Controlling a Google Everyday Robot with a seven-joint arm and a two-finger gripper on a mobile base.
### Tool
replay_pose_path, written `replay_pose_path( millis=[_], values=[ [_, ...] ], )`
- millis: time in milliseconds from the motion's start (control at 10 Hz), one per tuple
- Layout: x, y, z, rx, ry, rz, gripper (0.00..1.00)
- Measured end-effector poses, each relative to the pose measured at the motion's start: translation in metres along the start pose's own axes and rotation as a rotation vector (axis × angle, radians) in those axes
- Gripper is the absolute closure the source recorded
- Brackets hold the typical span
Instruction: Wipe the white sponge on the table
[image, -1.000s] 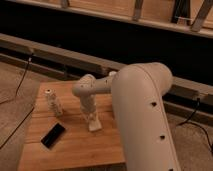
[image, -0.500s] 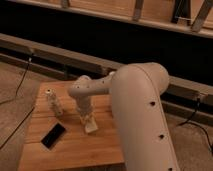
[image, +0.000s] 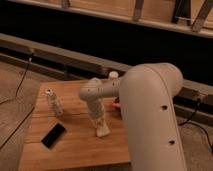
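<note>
**A:** Trying to spot the gripper (image: 101, 127) in this one. Anywhere obvious?

**B:** Yep, dead centre. Points straight down over the middle of the counter (image: 75, 152), slightly toward the near edge. Hangs off the big pale arm (image: 150, 110) filling the right side of the shot, with a rounded elbow bending back to the left.

**A:** And the jaws? Wide, narrow?

**B:** Narrow, pinched on the white sponge (image: 102, 133).

**A:** Location of said sponge?

**B:** Right at the tip of the gripper, underside touching the wood. Roughly mid-counter, right of the black slab (image: 53, 136) and well apart from it.

**A:** Anything else up there worth noting?

**B:** A few bits:
- Clear bottle (image: 54, 104) with a white cap, upright, on the left half toward the far side.
- Black slab lying flat at an angle, near-left, just nearer than the bottle.
- White cup (image: 114, 75) at the far edge, peeking over the elbow.
- Small reddish thing (image: 116, 106) tucked against the arm on the right. Can't tell what.

**A:** Bottle touching the slab?

**B:** Nope, close but apart.
</note>
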Motion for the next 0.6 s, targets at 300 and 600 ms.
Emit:
replay_pose_path(
  millis=[300,600],
  values=[
    [0.009,-0.011,0.004,0.004,-0.013,0.041,0.9],
    [0.021,0.024,0.005,-0.026,-0.014,0.004,0.9]
  ],
)
